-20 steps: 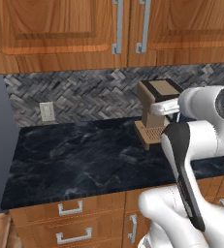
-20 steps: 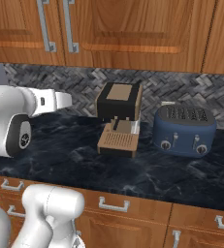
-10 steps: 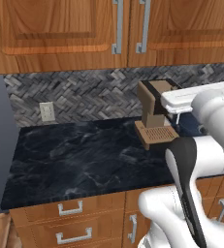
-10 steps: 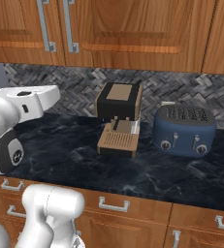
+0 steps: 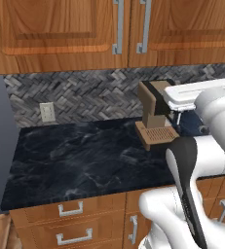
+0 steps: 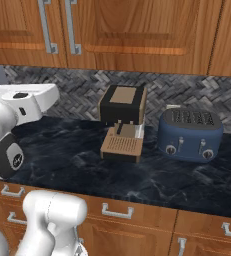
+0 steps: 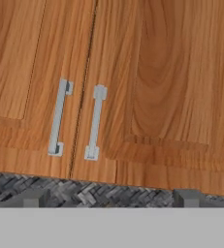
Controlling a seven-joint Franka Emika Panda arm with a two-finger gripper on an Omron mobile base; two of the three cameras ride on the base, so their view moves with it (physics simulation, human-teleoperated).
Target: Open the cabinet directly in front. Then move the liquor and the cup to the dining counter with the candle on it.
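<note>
**Cabinet doors shut, gripper wide open and empty**

The cabinet (image 7: 113, 97) hung above the worktop (image 5: 84, 160) with both doors closed. Its two long silver handles (image 7: 95, 122) stood upright on either side of the centre seam, close together but not touching. In the hand view the seam ran slightly tilted, and the handles sat in the middle of the picture, above a strip of grey herringbone tiling (image 5: 84, 92).

The gripper (image 7: 108, 196) pointed at the lower part of the doors. Its two dark fingertips (image 7: 33, 197) stood far apart, fully spread, with nothing between them. It was clear of the doors and of both handles.

On the worktop, a brown and black coffee machine (image 6: 123, 120) stood against the back edge, near the middle in the right base view. A blue toaster (image 6: 190, 134) sat just beside it toward the right end, apart from it. A white wall socket (image 5: 47, 112) was set in the tiling toward the left end. Low drawers (image 5: 70, 210) with short silver handles ran under the worktop's front edge.
</note>
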